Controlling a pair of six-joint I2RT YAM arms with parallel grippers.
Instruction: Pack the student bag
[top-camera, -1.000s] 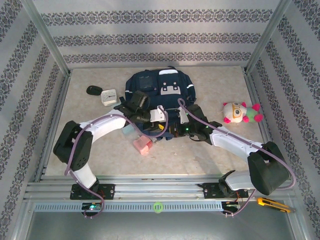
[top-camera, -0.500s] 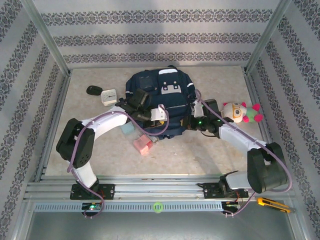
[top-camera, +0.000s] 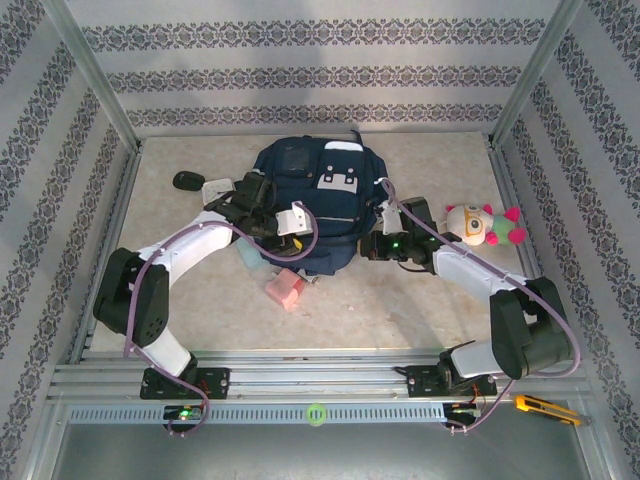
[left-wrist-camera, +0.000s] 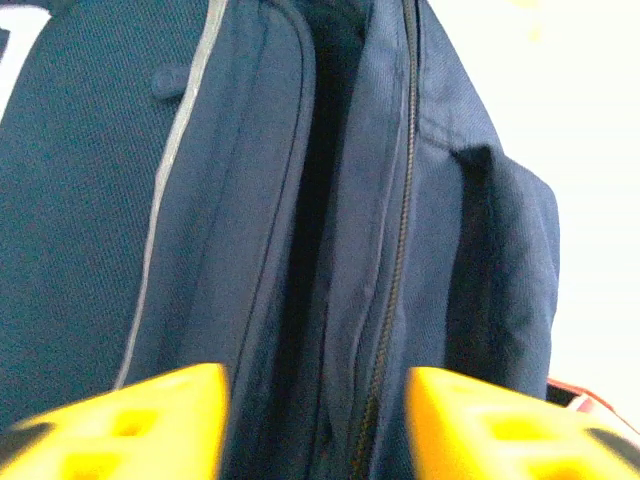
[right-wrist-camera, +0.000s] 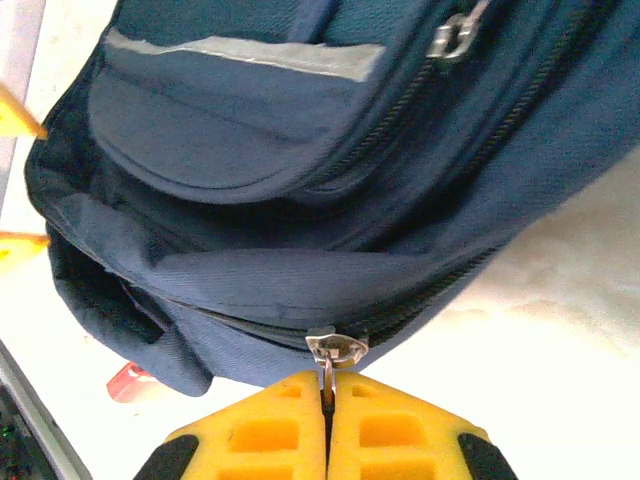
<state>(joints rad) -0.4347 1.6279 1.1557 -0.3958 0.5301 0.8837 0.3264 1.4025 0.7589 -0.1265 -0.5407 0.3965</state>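
— Since swinging from the near edge of the student bag (top-camera: 318, 195) round to its right flank, now pressed together on the zipper pull (right-wrist-camera: 330, 350): right tool (right-wrist-camera: 327, 388). Meaning for the packing?

— Probably a main zip drawn partway round, judging by the dark gap along the bag's rim in the right wrist view. Looks like opening work, with no packing started yet.

— And the left tool (left-wrist-camera: 315, 400)?

— Shifted as well, a little leftward, still by the bag's near left corner. Fingers (left-wrist-camera: 140, 420) apart, aimed at the seam and zip line. Hard to say whether touching the fabric.

— Bag itself?

— Lying flat at the back middle of the surface (top-camera: 420, 300), front pockets up. Hardly moved by the pulling.

— Anything else about?

— Plush toy (top-camera: 483, 225) just right of the right arm. Pink box (top-camera: 285, 292) near the bag's near edge, pale blue box (top-camera: 250, 262) beside the left forearm. White clock (top-camera: 213, 188) and a small black item (top-camera: 186, 180) at the left, with the clock partly hidden by the left wrist. Yellow knife (top-camera: 540, 405) down on the frame rail, off the surface.

— In the way?

— Both arms, crowded against the bag. Likely no reaching the boxes without first letting go of the pull or backing the left arm off. Also worth holding the mouth wide before feeding anything in.
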